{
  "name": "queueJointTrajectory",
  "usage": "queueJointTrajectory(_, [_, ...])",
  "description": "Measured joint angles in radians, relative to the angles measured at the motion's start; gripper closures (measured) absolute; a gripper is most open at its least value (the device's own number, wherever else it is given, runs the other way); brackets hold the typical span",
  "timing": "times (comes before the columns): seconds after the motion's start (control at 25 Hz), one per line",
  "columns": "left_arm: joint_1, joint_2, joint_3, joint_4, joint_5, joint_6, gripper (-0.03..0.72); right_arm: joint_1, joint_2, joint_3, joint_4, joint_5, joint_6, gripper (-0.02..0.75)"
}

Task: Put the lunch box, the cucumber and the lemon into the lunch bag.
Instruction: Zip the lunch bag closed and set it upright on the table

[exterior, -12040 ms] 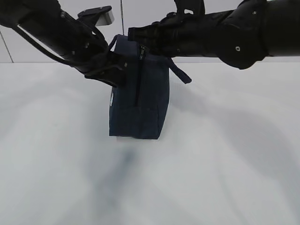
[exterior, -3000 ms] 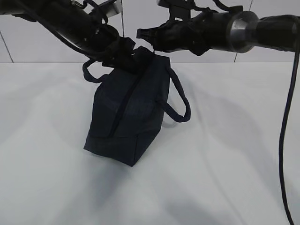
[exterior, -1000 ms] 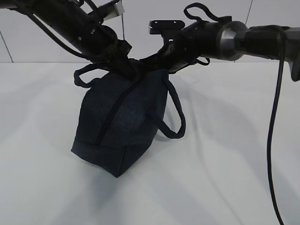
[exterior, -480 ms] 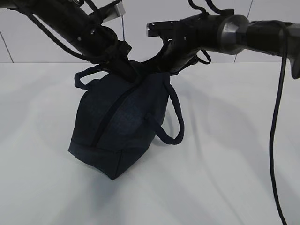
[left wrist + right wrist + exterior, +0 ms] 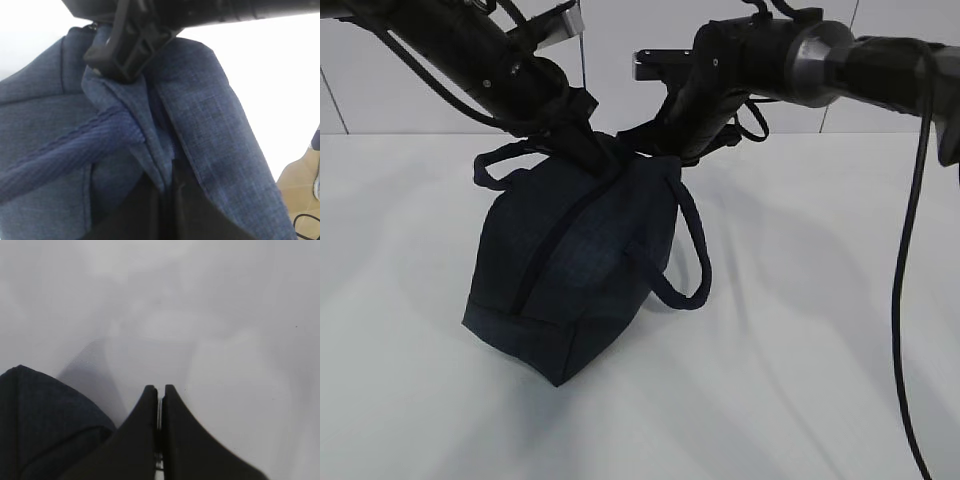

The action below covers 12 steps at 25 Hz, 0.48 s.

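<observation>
Pinching the lunch bag [image 5: 575, 265] top, left gripper [image 5: 588, 148] (tilted bag)

The dark navy boxy lunch bag [image 5: 582, 262] is matt woven cloth with a fine, slightly rough grain; its loop handle [image 5: 65, 150] is ribbed webbing. The black gripper fingers [image 5: 150, 440] look like smooth matt plastic. The white tabletop [image 5: 800, 330] is smooth, faintly sheened.
</observation>
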Motion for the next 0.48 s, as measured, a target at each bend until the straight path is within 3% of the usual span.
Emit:
queueJointTrajectory(0.2, [0.000, 0.000, 0.000, 0.003, 0.000, 0.000, 0.697, 0.000, 0.013, -0.008, 0.025, 0.018, -0.003, 0.738])
queueJointTrajectory(0.48, [0.000, 0.000, 0.000, 0.003, 0.005, 0.000, 0.697, 0.000, 0.021, -0.124, 0.021, 0.164, -0.044, 0.738])
